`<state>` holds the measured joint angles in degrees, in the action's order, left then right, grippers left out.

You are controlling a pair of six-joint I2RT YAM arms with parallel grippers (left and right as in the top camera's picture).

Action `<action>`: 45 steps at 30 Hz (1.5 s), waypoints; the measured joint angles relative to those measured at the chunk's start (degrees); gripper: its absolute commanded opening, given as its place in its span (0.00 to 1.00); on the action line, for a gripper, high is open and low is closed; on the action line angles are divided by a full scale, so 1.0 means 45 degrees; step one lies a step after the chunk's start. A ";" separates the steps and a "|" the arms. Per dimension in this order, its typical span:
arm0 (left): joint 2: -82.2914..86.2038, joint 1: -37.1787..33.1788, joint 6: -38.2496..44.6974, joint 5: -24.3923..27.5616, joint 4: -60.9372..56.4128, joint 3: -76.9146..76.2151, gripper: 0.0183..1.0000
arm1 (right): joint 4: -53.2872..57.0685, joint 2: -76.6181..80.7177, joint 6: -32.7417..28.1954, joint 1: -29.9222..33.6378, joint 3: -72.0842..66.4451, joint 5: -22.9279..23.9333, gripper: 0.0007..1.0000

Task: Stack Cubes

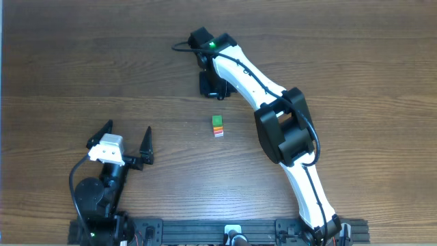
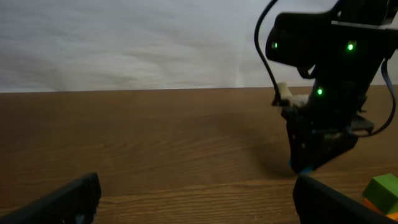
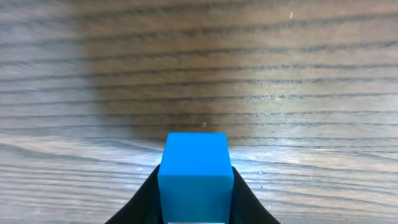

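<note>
A blue cube point(image 3: 196, 173) sits between the fingers of my right gripper point(image 3: 196, 208), which is shut on it low over the bare wood. In the top view that gripper point(image 1: 212, 87) is at the far middle of the table, beyond a small stack of cubes point(image 1: 218, 126) with a green cube on top, orange under it and white at the bottom. The left wrist view catches the right gripper point(image 2: 313, 155) with a blue edge at its tip, and the green cube point(image 2: 384, 186) of the stack. My left gripper point(image 1: 128, 130) stands open and empty at the near left.
The wooden table point(image 1: 355, 61) stretches bare around the stack. The right arm's elbow point(image 1: 287, 130) hangs to the right of the stack. A pale wall point(image 2: 124, 43) rises behind the table's far edge.
</note>
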<state>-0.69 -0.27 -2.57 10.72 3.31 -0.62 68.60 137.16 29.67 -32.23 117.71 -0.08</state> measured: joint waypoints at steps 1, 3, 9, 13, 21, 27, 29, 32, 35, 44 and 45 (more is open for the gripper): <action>0.0000 0.0000 0.0000 0.0000 0.0005 0.0000 1.00 | 0.0112 -0.0049 -0.0015 0.0000 0.0102 0.0000 0.12; 0.0000 0.0000 0.0000 0.0000 0.0000 0.0000 1.00 | 0.0355 -0.0228 -0.0029 0.0000 0.0131 0.0000 0.12; 0.0000 0.0000 0.0000 0.0000 0.0000 0.0000 1.00 | 0.1341 -0.1554 -0.0034 -0.0019 0.0131 0.0000 0.10; 0.0000 0.0000 0.0000 0.0000 0.0000 0.0000 1.00 | 0.1899 -0.2890 -0.0039 -0.0112 0.0170 0.0034 0.10; 0.0000 0.0000 0.0000 0.0000 0.0000 0.0000 1.00 | 0.3045 -0.4566 0.0189 -0.1103 0.0112 0.0058 0.10; 0.0000 0.0000 0.0000 0.0000 0.0000 0.0000 1.00 | 0.2880 -0.4852 0.0651 -0.1666 -0.1481 -0.0117 0.10; 0.0000 0.0000 0.0000 0.0000 0.0005 0.0000 1.00 | 0.2730 -0.4852 0.0763 -0.1690 -0.2006 -0.0243 0.10; 0.0000 0.0000 0.0000 0.0000 0.0005 0.0000 1.00 | 0.2511 -0.4906 0.0967 -0.1695 -0.2730 -0.0335 0.10; 0.0000 0.0000 0.0000 0.0000 0.0000 0.0000 1.00 | 0.2361 -0.5022 0.1107 -0.1695 -0.3191 -0.0340 0.10; 0.0000 0.0000 0.0000 0.0000 0.0000 0.0000 1.00 | 0.1831 -0.5163 0.1341 -0.1758 -0.3395 -0.0593 0.10; 0.0000 0.0000 0.0000 0.0000 0.0005 0.0000 1.00 | 0.1817 -0.5163 0.1350 -0.1768 -0.3405 -0.0622 0.10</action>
<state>-0.69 -0.27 -2.57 10.72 3.33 -0.62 76.77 113.93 35.75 -40.18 102.39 -2.87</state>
